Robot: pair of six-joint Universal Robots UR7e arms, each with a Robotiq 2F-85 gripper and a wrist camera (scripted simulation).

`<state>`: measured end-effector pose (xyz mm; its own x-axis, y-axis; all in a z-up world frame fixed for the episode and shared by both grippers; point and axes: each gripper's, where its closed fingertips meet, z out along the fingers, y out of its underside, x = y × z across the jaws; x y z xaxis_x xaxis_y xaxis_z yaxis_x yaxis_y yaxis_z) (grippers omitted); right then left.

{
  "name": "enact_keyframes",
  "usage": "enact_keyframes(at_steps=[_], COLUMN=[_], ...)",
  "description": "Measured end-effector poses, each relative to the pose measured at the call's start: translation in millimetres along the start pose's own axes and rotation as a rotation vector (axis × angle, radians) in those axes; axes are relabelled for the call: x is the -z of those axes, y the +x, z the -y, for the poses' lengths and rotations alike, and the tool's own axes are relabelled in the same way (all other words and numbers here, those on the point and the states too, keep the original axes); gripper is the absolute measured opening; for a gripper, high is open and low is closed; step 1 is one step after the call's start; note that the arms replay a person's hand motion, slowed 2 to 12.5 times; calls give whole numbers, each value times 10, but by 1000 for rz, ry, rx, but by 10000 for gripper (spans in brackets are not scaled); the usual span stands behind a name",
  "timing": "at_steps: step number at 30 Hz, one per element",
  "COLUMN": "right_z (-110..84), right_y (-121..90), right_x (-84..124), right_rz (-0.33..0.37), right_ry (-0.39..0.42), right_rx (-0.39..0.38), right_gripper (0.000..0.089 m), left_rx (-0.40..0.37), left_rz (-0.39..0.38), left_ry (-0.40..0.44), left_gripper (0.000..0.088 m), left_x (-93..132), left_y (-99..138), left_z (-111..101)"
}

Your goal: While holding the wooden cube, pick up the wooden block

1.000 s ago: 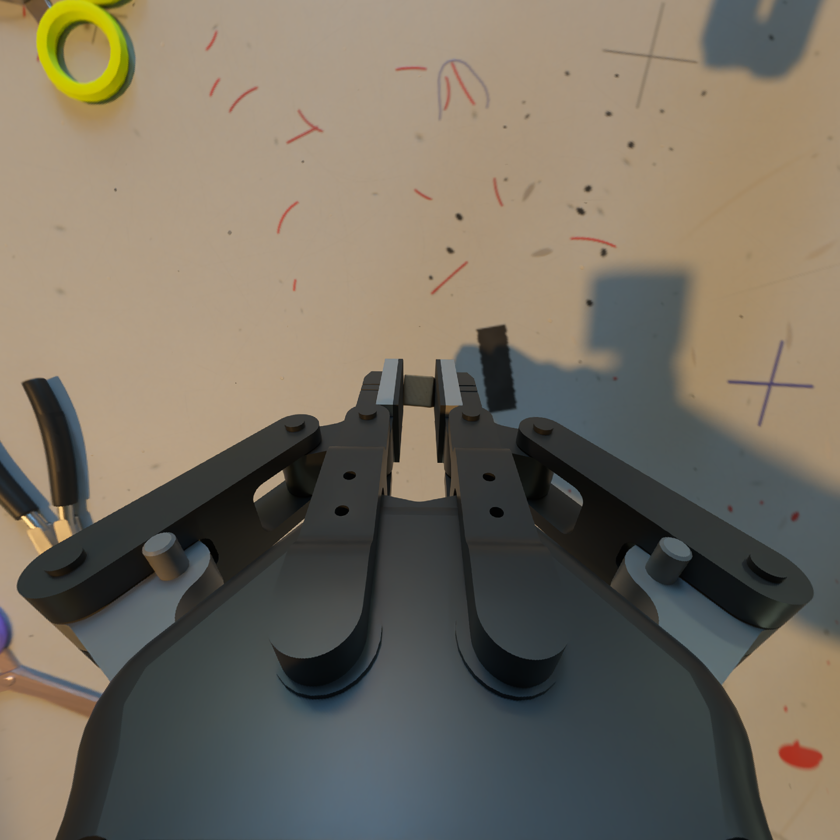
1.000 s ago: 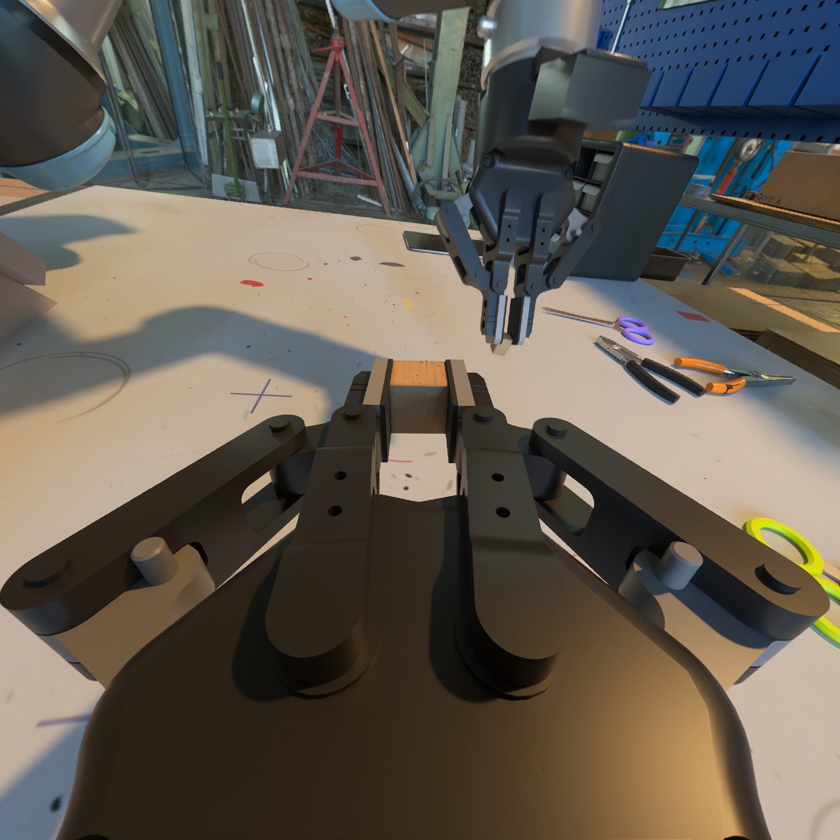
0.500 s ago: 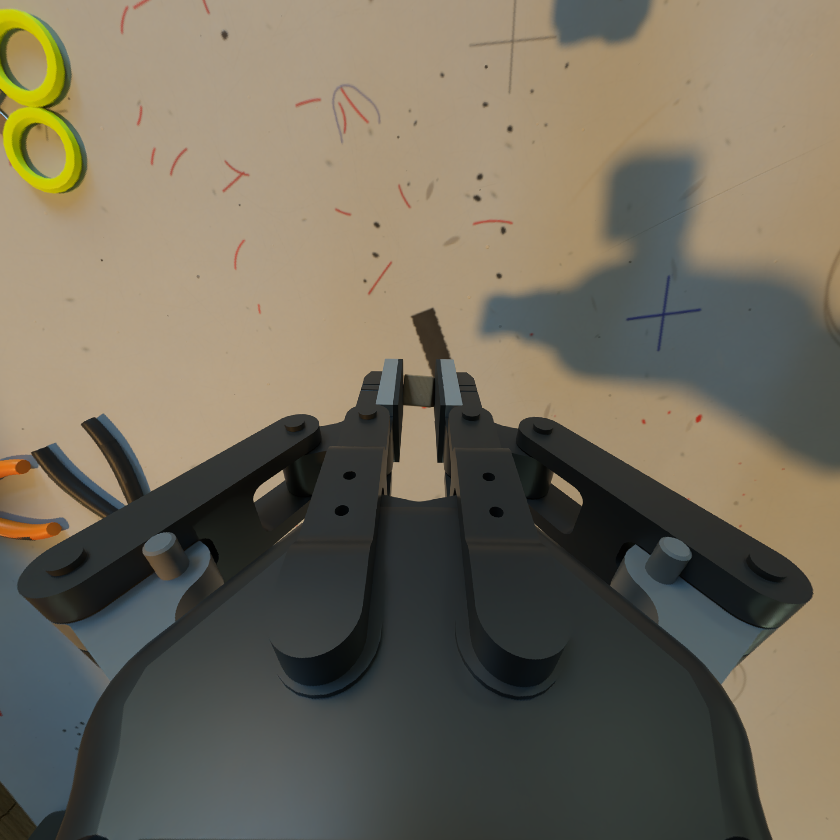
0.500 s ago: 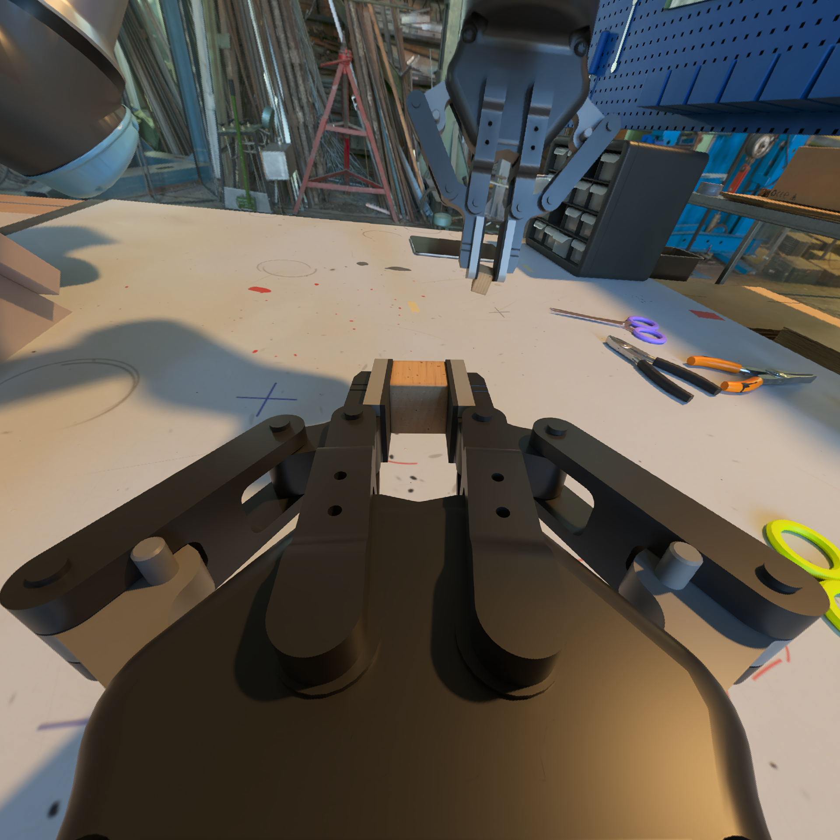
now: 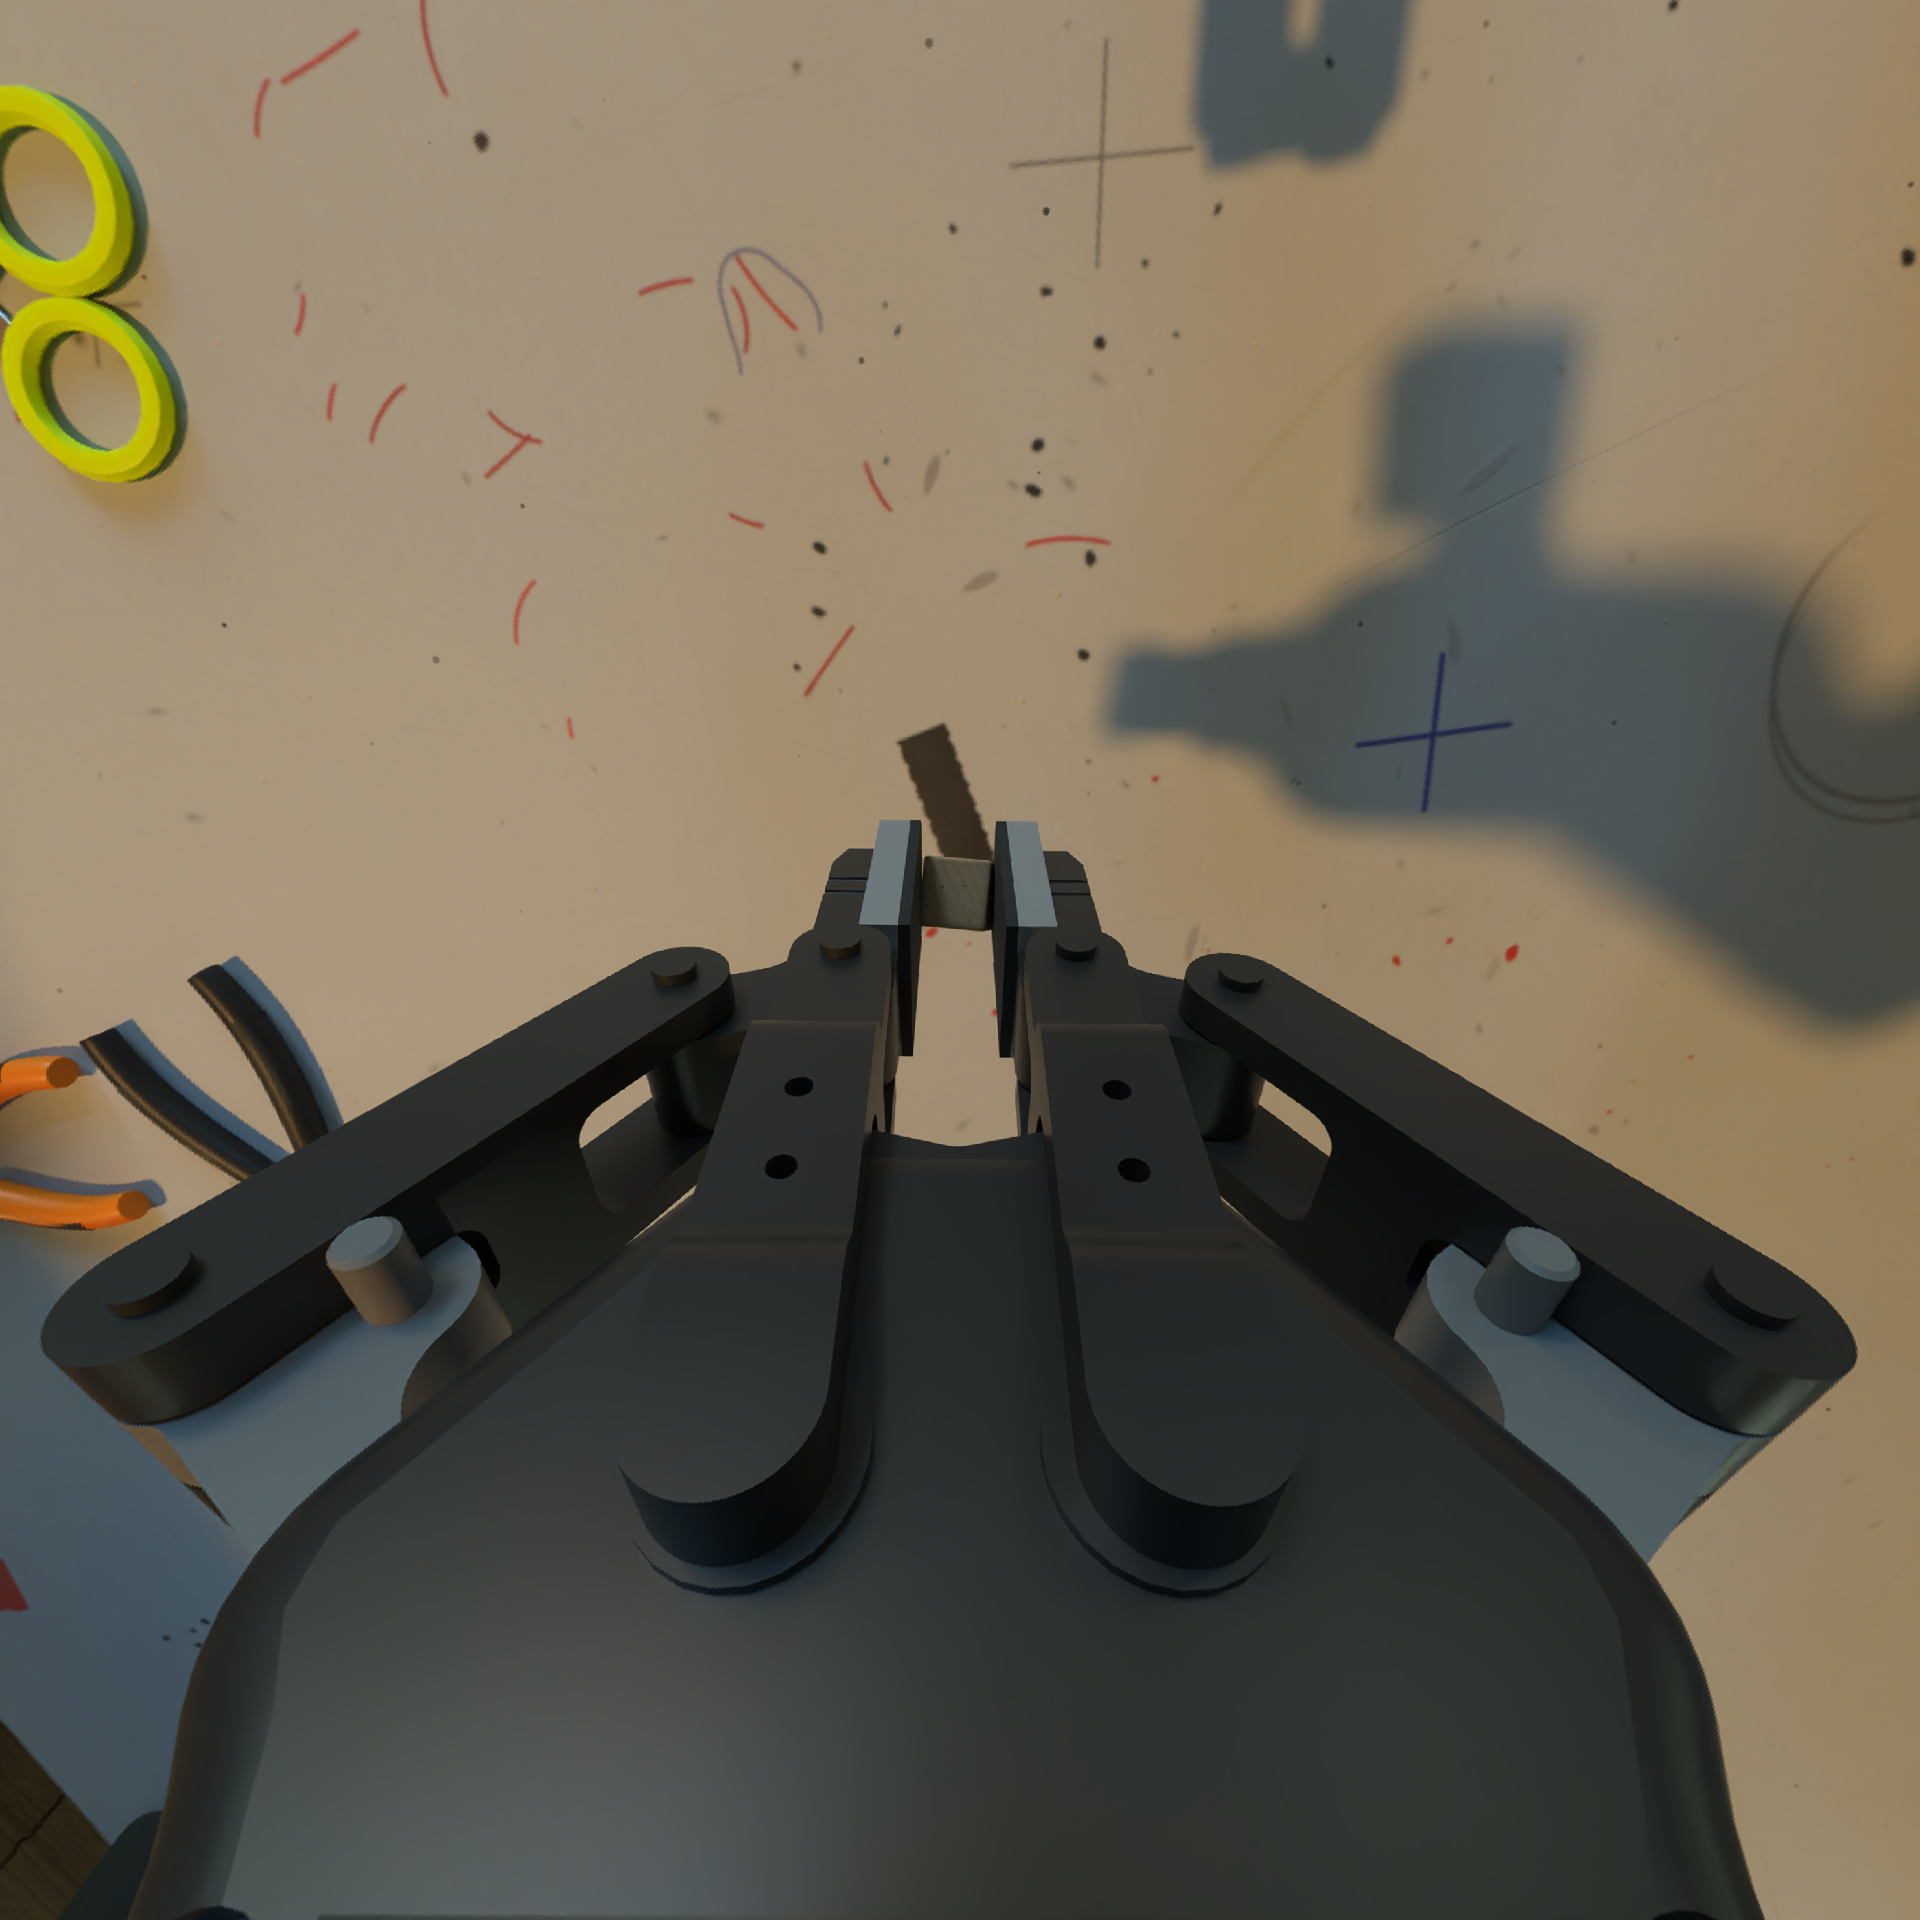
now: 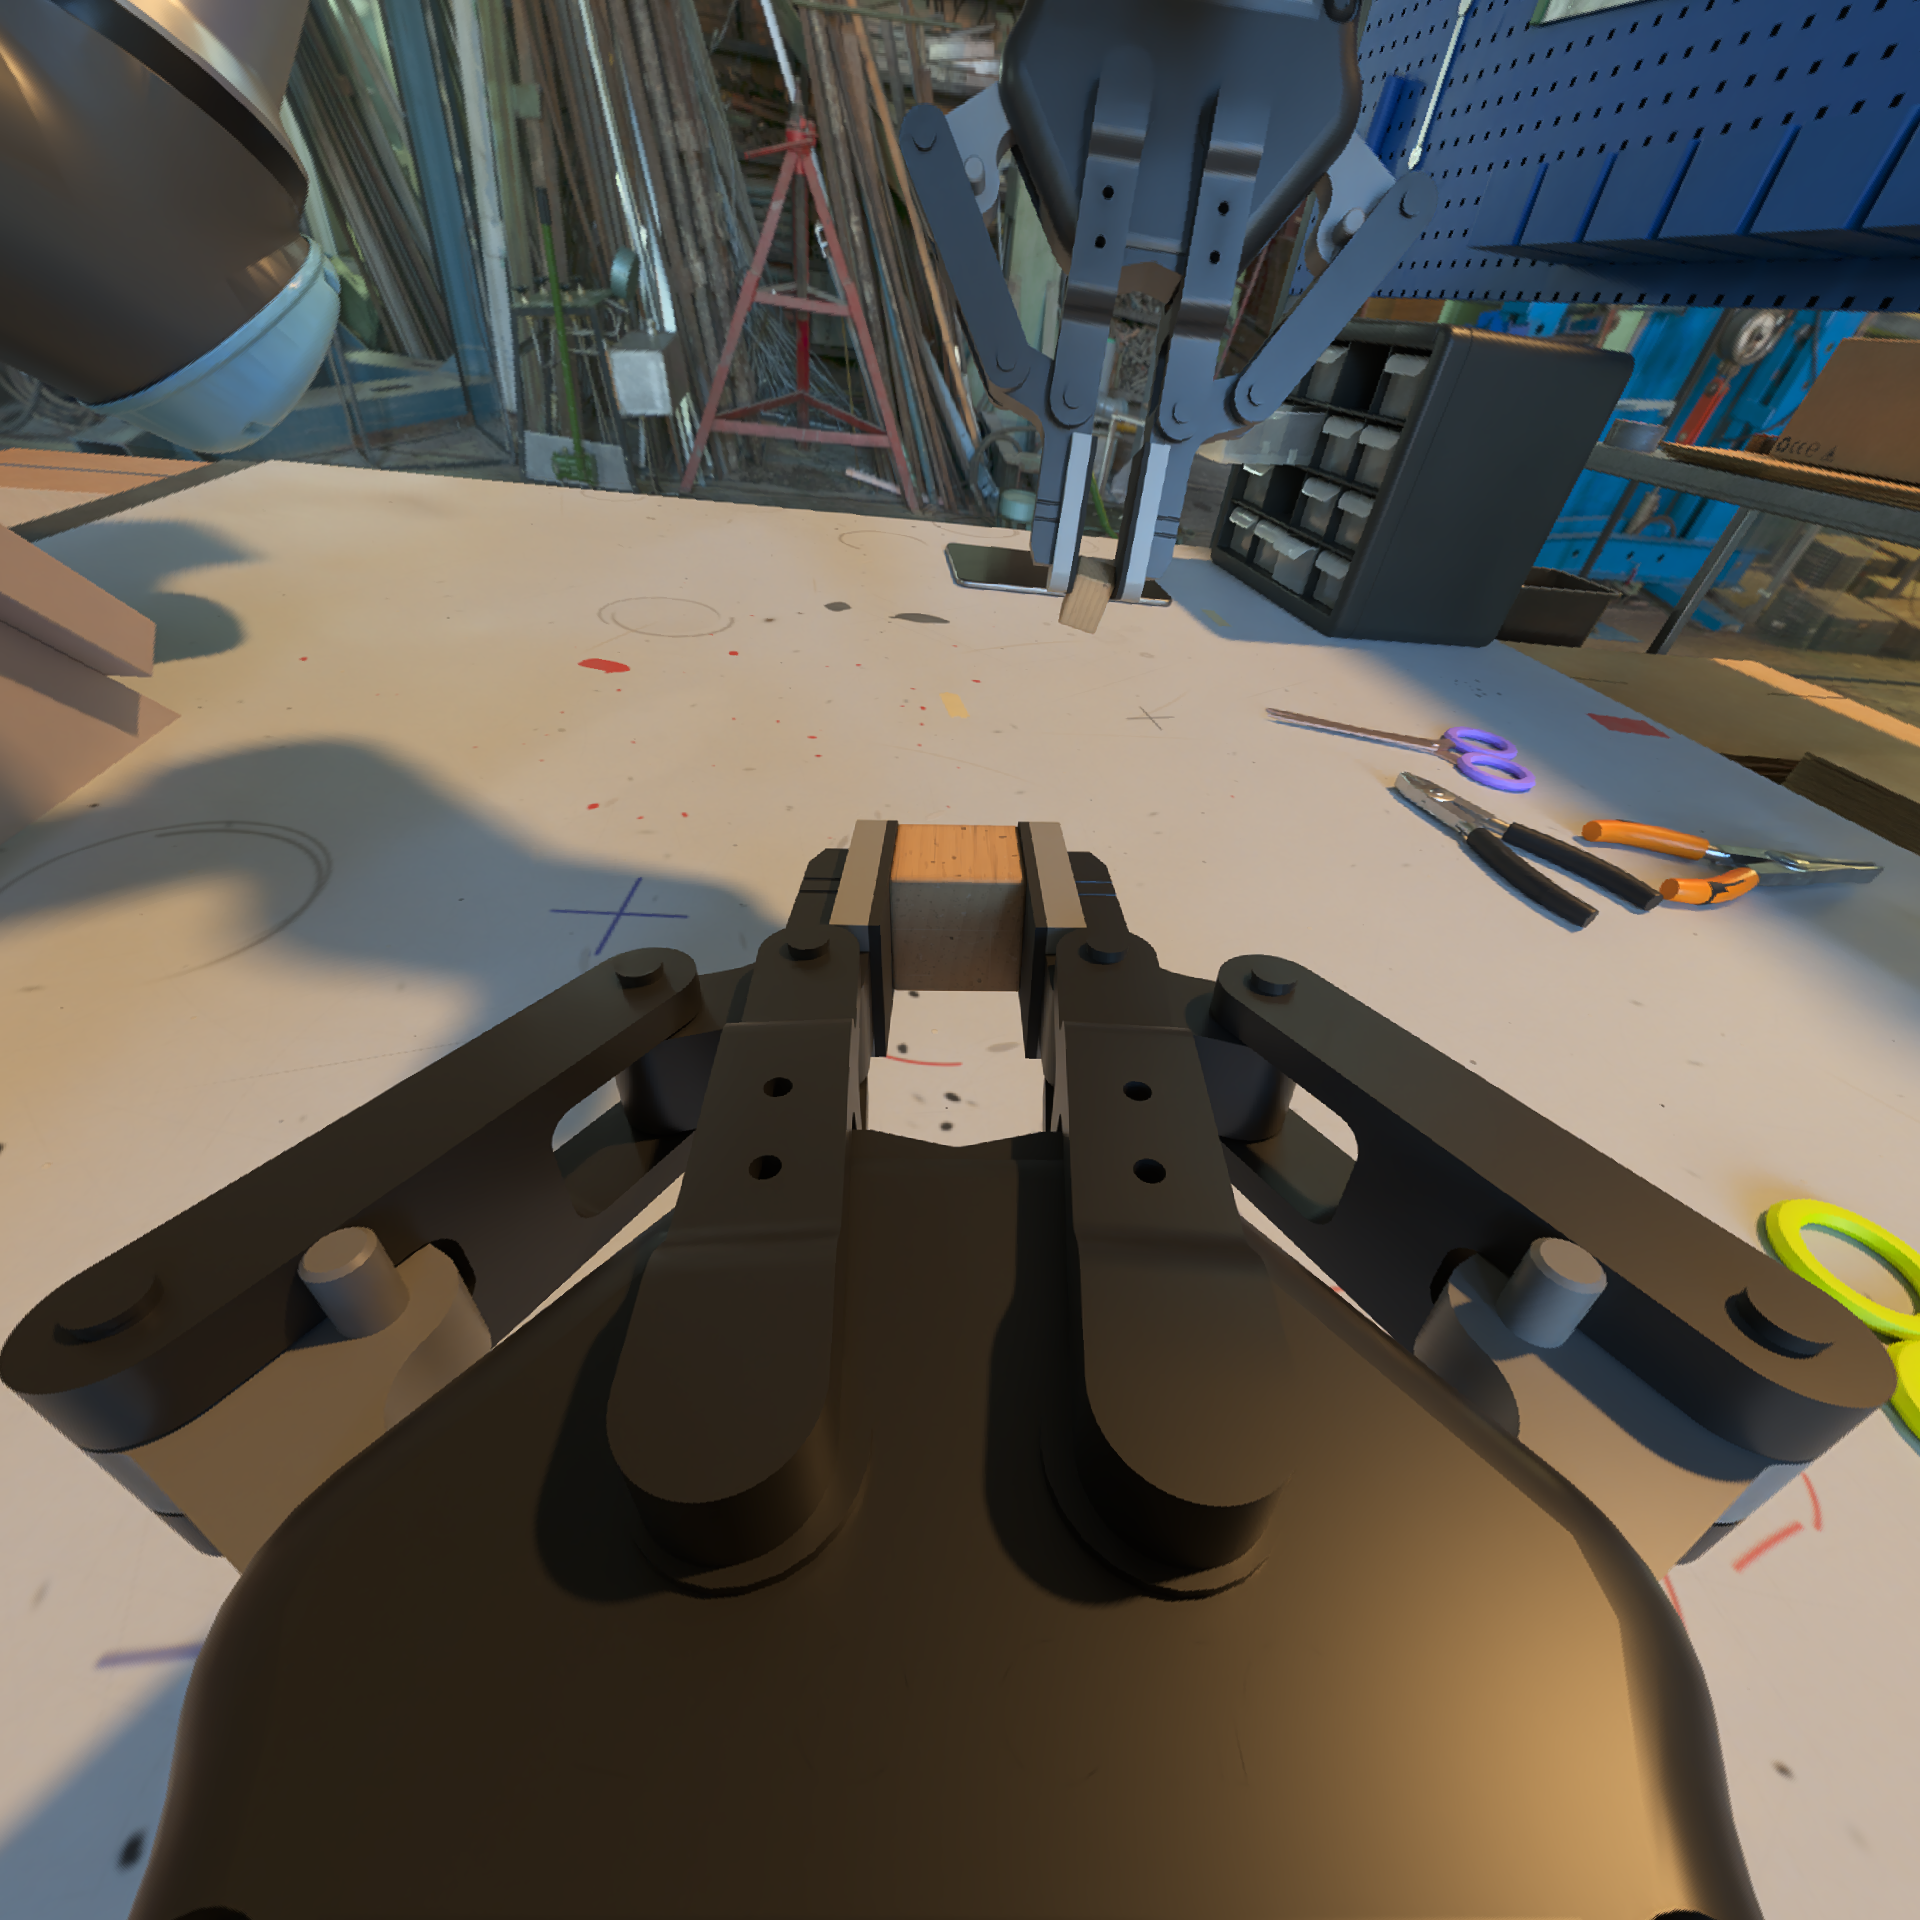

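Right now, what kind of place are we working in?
Most likely a workshop. Behind the paint-flecked table there's a blue pegboard, a black drawer cabinet and stacked timber. Pliers and scissors lie on the table.

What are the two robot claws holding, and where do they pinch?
Right gripper pinches the wooden cube by two opposite sides; left gripper pinches the wooden block likewise.

No legible text, brand or number. Cardboard box (image 6: 1860, 416) beyond worktop's far right corner bears faint marking, too blurred to read. Worktop (image 5: 623, 831) carries only pen crosses, scribbles.
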<state>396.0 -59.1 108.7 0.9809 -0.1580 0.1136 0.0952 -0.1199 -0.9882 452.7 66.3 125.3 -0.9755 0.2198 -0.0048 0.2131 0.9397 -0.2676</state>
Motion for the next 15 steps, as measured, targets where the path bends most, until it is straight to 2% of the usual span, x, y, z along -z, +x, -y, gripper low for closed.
enact_keyframes(at_steps=[7, 15], right_z=[10, -12], right_y=[-9, -17], right_x=[-4, -23], right_rz=[7, 16], right_ry=[6, -5], right_rx=[-6, -19], right_gripper=[199, 199], left_rx=[0, 4], left_rz=[-32, -31], left_ry=[4, -7], left_gripper=[124, 124], left_x=[-16, -17], left_y=[78, 118], left_z=[30, 51])
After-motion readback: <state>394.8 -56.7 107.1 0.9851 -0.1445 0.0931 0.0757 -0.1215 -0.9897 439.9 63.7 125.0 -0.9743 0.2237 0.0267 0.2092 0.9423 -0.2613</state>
